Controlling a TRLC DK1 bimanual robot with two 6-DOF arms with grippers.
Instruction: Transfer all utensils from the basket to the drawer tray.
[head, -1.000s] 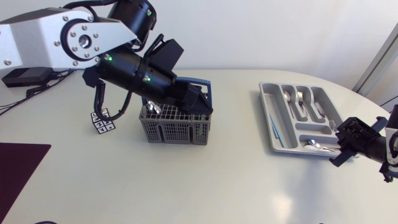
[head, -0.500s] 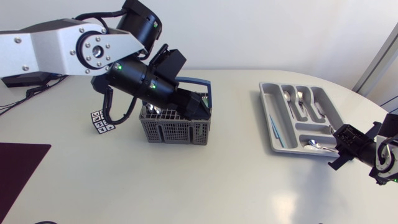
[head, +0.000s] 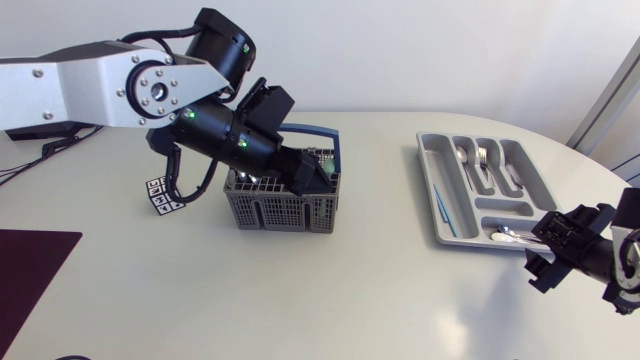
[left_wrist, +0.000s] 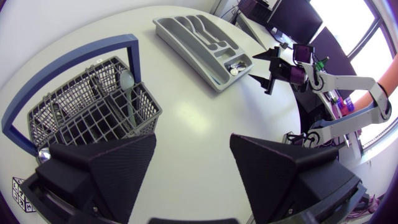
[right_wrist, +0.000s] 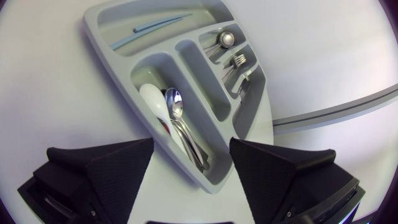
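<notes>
Left tool (left_wrist: 193, 152) was spread wide with nothing in it, sitting right over the grey wire basket (head: 282, 212), left of centre on the surface (head: 350, 300). From above, the arm hid most of what was inside. The left wrist view did show one pale spoon (left_wrist: 129, 99) standing upright, bowl up, in one of the compartments, but the rest was hard to make out. Drawer tray (head: 428, 180) was over on the right, long axis running near-to-far and a bit skewed. Its near cross slot had a few spoons (right_wrist: 180, 121) lying along it, with forks (right_wrist: 239, 62) in a slot further back. Right tool (right_wrist: 189, 165) hung splayed wide and empty, just off the tray's near right corner.
</notes>
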